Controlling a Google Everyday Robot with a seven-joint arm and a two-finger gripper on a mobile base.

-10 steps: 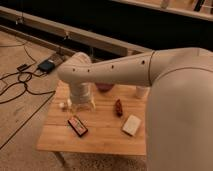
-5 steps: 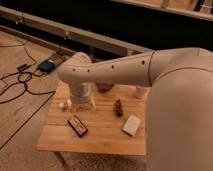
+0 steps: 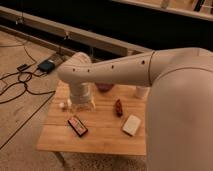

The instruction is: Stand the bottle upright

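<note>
My gripper (image 3: pixel 82 104) hangs below the white arm's wrist, well above the left back part of the wooden table (image 3: pixel 100 140). I can see most of it. A small pale thing (image 3: pixel 63 105) lies on the table just left of the gripper. It looks like the cap end of the bottle, and the rest of the bottle is hidden behind the gripper. I cannot tell whether the gripper touches it.
A pinkish-red flat packet with a dark edge (image 3: pixel 77 125) lies in front of the gripper. A small dark red-brown object (image 3: pixel 118 107), a pale block (image 3: pixel 131 125), a dark bowl (image 3: pixel 104 87) and a white cup (image 3: pixel 141 93) stand to the right. Cables (image 3: pixel 20 82) lie on the floor to the left.
</note>
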